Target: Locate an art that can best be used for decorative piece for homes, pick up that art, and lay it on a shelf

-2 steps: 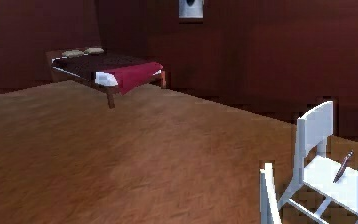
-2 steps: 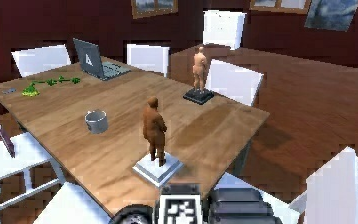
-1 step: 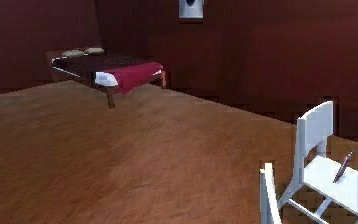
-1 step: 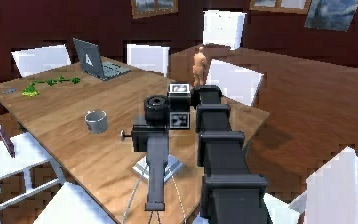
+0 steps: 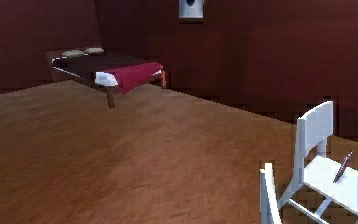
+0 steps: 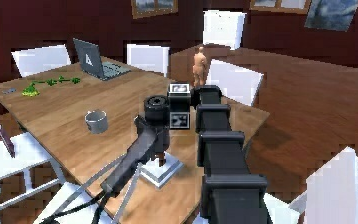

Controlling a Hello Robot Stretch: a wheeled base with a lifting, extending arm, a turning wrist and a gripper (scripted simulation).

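A small orange-tan statue of a figure (image 6: 198, 65) stands upright near the far edge of the wooden table (image 6: 57, 110). My arm (image 6: 227, 170) rises from the bottom edge over the table, ending at the white marker squares (image 6: 179, 105). The gripper (image 6: 107, 185) reaches down and left from its dark body (image 6: 152, 125) over the table's near side. A pale flat object (image 6: 159, 170) lies on the table by it, so I cannot tell whether the gripper holds anything. The statue is well beyond the gripper.
On the table are a grey mug (image 6: 96, 121), an open laptop (image 6: 97, 60) and green bits (image 6: 47, 83). White chairs (image 6: 232, 80) ring it. Framed pictures (image 6: 154, 7) hang on the dark wall. A bed (image 5: 107, 70), another wall picture (image 5: 190, 8) and open wooden floor (image 5: 107, 160) lie ahead.
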